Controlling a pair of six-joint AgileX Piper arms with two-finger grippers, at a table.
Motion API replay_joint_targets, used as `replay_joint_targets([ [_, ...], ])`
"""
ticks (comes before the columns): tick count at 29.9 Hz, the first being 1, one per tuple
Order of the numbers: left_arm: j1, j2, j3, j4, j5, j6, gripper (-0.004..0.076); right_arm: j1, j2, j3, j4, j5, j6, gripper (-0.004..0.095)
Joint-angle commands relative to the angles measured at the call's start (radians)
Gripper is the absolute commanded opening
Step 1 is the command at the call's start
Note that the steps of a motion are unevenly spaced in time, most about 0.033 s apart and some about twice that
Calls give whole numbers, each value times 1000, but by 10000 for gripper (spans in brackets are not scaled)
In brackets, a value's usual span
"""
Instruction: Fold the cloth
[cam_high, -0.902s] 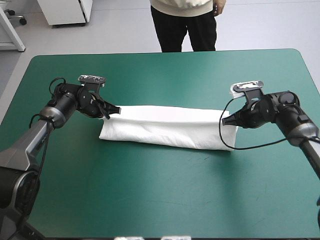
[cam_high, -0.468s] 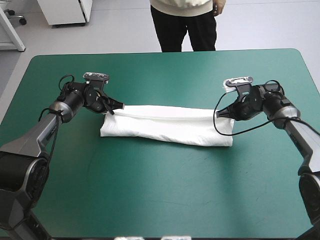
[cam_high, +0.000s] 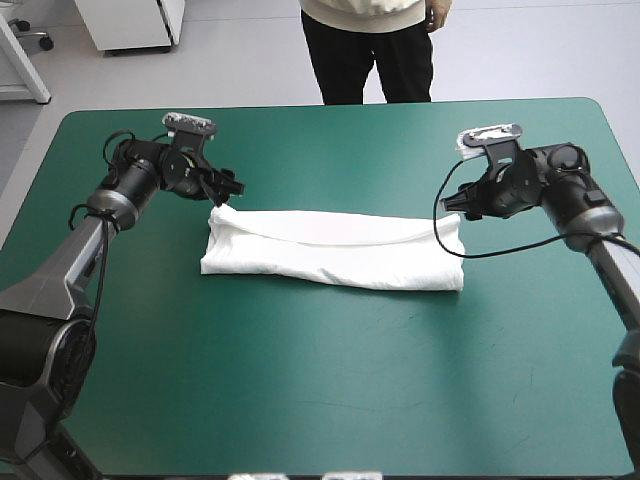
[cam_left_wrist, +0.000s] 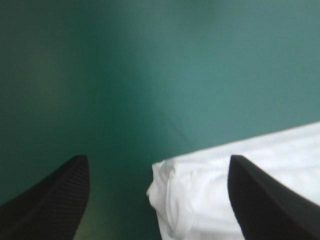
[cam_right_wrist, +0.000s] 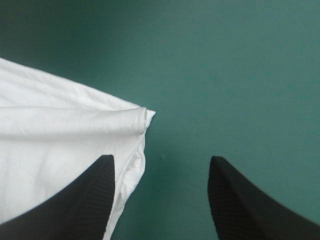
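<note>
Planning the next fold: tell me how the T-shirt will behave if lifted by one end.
Probably floppy: the T-shirt lies in soft rumpled layers, so it would sag. Likely light, being thin fabric. Its layers may slide apart, since the end folds look loose.

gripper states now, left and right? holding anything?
Left gripper: open, holding nothing, at one end of the T-shirt.
Right gripper: open, holding nothing, at the other end.
</note>
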Motion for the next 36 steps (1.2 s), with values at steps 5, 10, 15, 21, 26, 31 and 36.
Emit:
replay_joint_targets([
  [5,-2,-140,-185,-448,94,249,509,-6,-335,-34,-63,80,-4,150],
  [10,-44,-127,-131,-696,231,408,47,-6,-524,56,-131,69,54,-17],
  [15,-114,-82,10,-777,160,440,-9,-6,-607,203,-121,116,88,-17],
  [21,-168,1,92,-812,24,475,-9,-6,-610,374,-108,-88,192,-17],
  [26,-169,91,92,-845,-2,475,-9,-6,-542,402,-81,-160,224,-16],
  [31,-182,155,92,-860,-1,507,-9,-6,-436,402,41,-149,177,126],
  [36,-184,186,94,-849,6,507,-9,-6,-324,402,128,-235,125,350],
])
